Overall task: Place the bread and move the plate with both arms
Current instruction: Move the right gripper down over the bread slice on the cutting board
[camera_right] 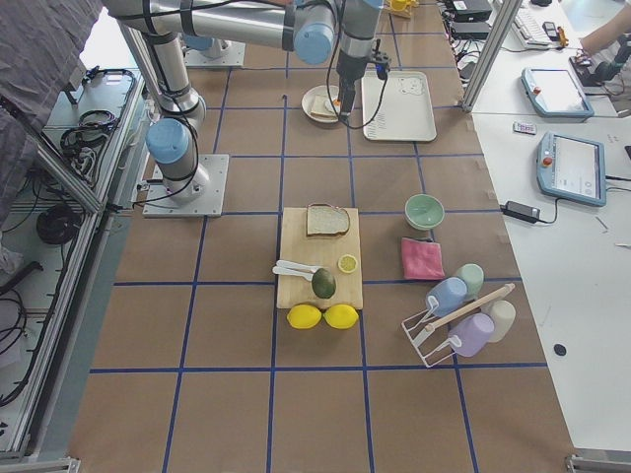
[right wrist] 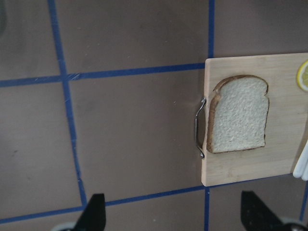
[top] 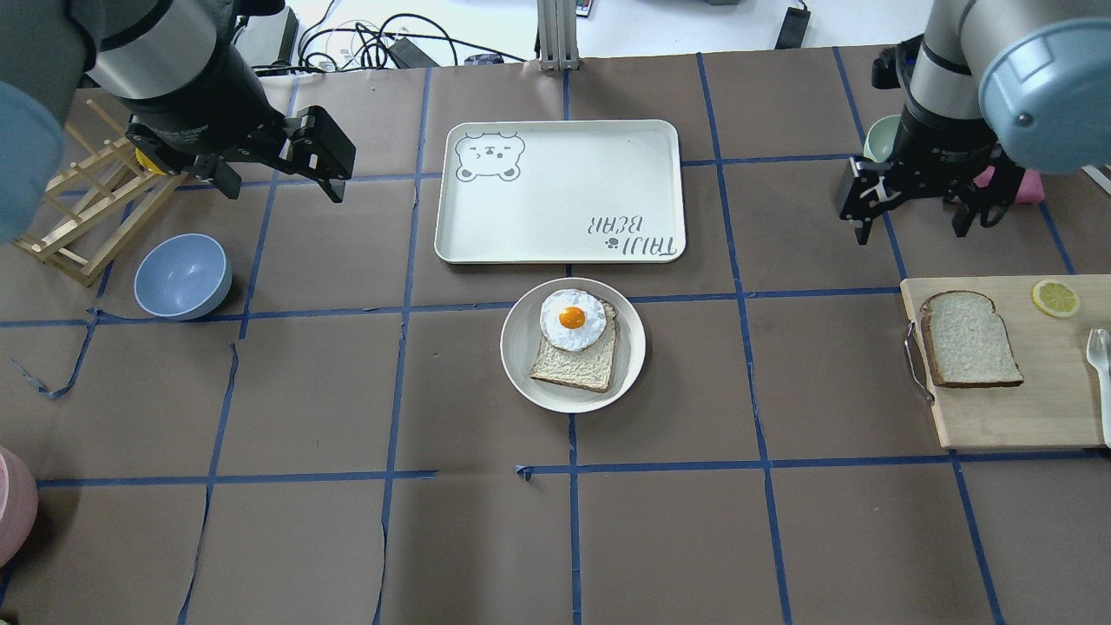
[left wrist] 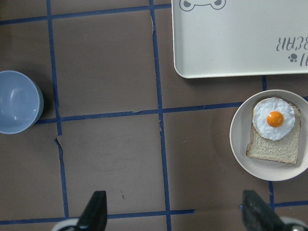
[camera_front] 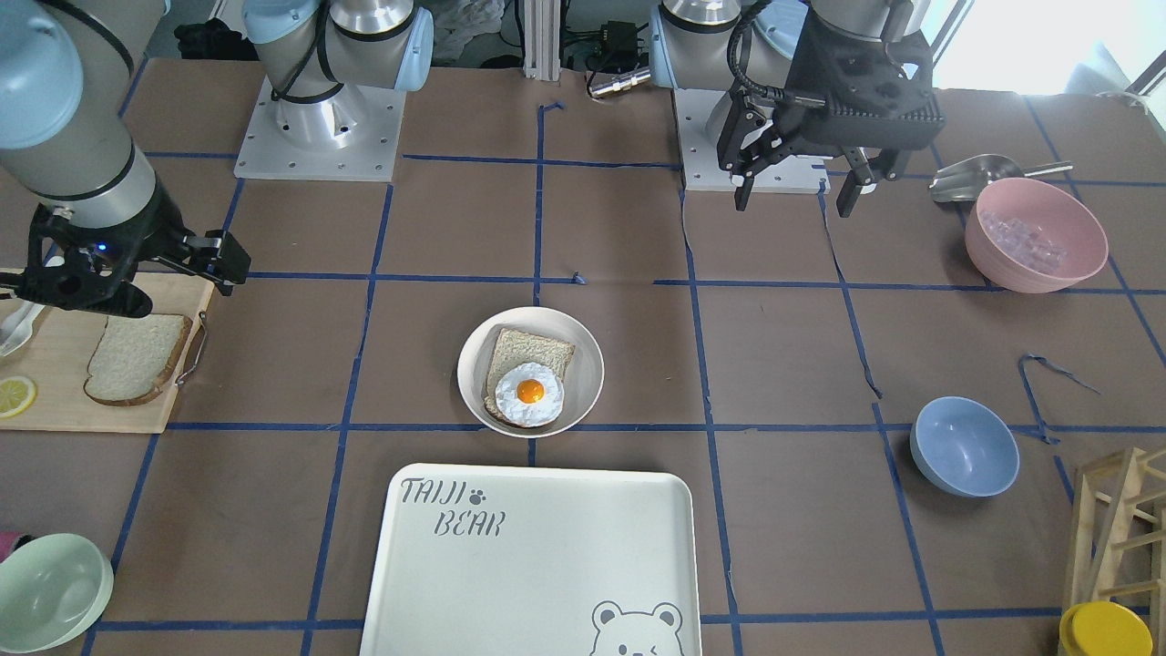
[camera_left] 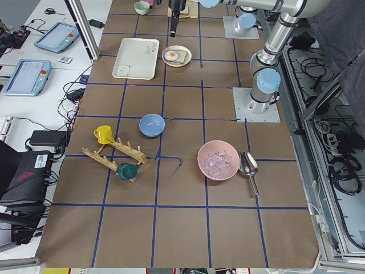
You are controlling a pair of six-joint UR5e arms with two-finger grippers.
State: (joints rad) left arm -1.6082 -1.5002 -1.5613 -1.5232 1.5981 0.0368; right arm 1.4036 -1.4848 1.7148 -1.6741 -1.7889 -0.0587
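Note:
The bread (top: 968, 338) lies flat on a wooden cutting board (top: 998, 417) at the table's right side; it also shows in the front view (camera_front: 137, 358) and the right wrist view (right wrist: 239, 114). The plate (top: 521, 369) sits at the table's middle, holding a tanner toast with a fried egg (top: 573, 318). My right gripper (top: 911, 227) hangs open and empty above the table, just beyond the board's far left corner. My left gripper (top: 282, 184) hangs open and empty, high over the far left, well away from the plate (left wrist: 238, 139).
The bear-print tray (top: 560, 191) lies just beyond the plate. A blue bowl (top: 182, 276) and a wooden rack (top: 78, 208) are at the left. A pink bowl (camera_front: 1036, 234) with a scoop, a green bowl (camera_front: 50, 592) and a lemon slice (top: 1055, 298) also show.

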